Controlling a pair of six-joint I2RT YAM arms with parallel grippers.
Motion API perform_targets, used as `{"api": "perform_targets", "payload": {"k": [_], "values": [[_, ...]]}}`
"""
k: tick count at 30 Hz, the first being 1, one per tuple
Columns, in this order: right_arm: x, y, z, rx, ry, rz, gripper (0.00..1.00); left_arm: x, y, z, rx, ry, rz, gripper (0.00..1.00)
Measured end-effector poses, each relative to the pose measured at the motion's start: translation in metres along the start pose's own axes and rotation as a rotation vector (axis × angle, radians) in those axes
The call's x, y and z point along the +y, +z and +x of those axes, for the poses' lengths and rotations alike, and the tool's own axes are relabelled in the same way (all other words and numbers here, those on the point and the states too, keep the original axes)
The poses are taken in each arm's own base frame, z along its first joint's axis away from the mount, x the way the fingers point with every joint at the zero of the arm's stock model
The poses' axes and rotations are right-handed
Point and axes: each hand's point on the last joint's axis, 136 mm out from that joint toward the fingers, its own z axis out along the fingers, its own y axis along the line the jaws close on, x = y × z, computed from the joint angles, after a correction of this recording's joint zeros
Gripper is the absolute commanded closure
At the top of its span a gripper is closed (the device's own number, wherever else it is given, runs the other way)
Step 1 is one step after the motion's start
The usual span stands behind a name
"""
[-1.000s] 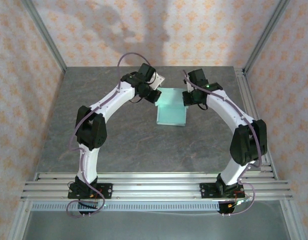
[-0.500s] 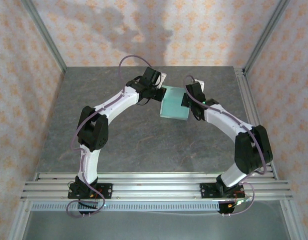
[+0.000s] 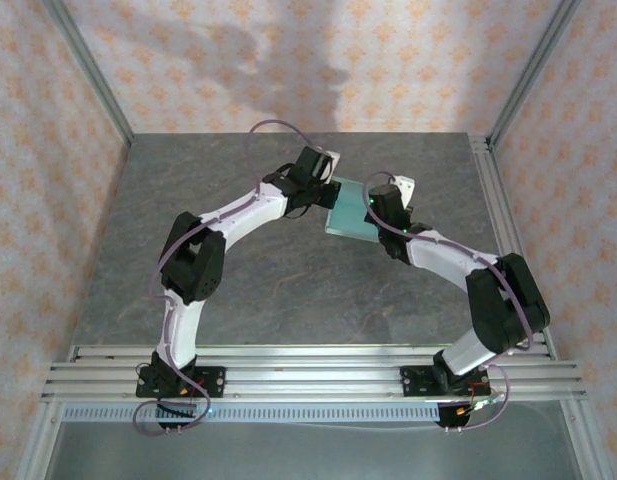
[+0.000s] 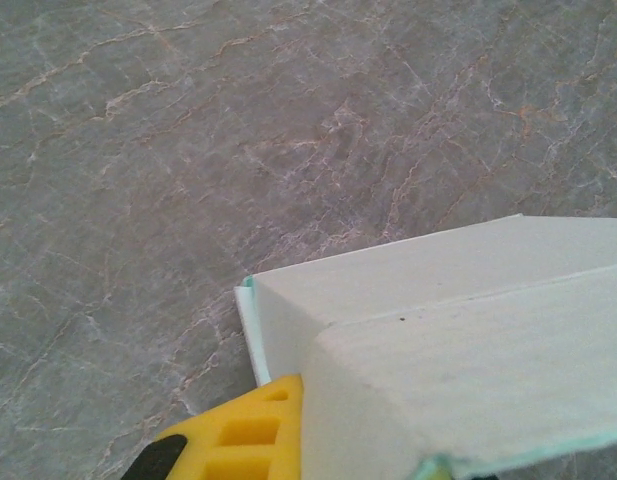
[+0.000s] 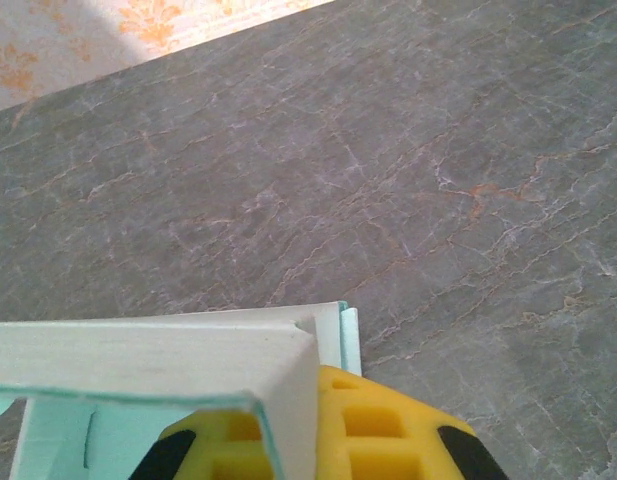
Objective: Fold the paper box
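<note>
The paper box (image 3: 350, 212), pale mint-green card, is held between my two grippers at the far middle of the table (image 3: 238, 270), slightly turned. My left gripper (image 3: 326, 195) is shut on its left end. My right gripper (image 3: 376, 212) is shut on its right end. In the left wrist view the folded card wall (image 4: 458, 320) runs from the jaws with a yellow finger (image 4: 243, 435) pressed to its side, a little above the table. In the right wrist view a folded corner of the box (image 5: 158, 360) lies against the yellow finger (image 5: 388, 430).
Aluminium rails (image 3: 308, 365) carry the arm bases along the near edge. A metal rail (image 3: 498, 200) runs down the table's right side. Wallpapered walls (image 3: 48, 150) close in the left, back and right. Grey marble surface lies open in front of the box.
Both arms have shifted slightly to the right and their grippers have stayed about as far apart. The box between them now looks narrower and more turned than a second ago.
</note>
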Motion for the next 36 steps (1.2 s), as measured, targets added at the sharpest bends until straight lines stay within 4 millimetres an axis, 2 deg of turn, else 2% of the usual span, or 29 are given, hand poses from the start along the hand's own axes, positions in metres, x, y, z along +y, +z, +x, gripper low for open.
{"api": "perform_targets", "payload": {"k": [4, 16, 22, 26, 28, 34, 36], "values": [[-0.006, 0.002, 0.010, -0.013, 0.004, 0.005, 1.00, -0.002, 0.011, 0.005, -0.007, -0.005, -0.003, 1.00], [-0.006, 0.000, 0.018, -0.099, 0.016, -0.039, 1.00, -0.004, 0.020, 0.006, -0.059, -0.031, -0.003, 1.00], [-0.010, -0.002, 0.031, -0.132, -0.004, -0.060, 1.00, -0.006, 0.029, 0.022, -0.081, -0.022, 0.005, 1.00], [-0.009, -0.005, 0.038, -0.182, -0.020, -0.063, 0.96, -0.006, 0.027, 0.026, -0.103, -0.016, -0.003, 1.00], [-0.008, -0.007, 0.040, -0.203, -0.028, -0.066, 0.91, -0.006, 0.027, 0.028, -0.109, -0.015, -0.009, 1.00], [0.009, -0.015, 0.028, -0.263, -0.011, -0.143, 0.45, -0.002, 0.028, 0.037, -0.103, -0.008, -0.030, 1.00], [0.014, -0.021, 0.024, -0.278, -0.009, -0.173, 0.32, -0.001, 0.029, 0.043, -0.089, 0.001, -0.034, 1.00]]}}
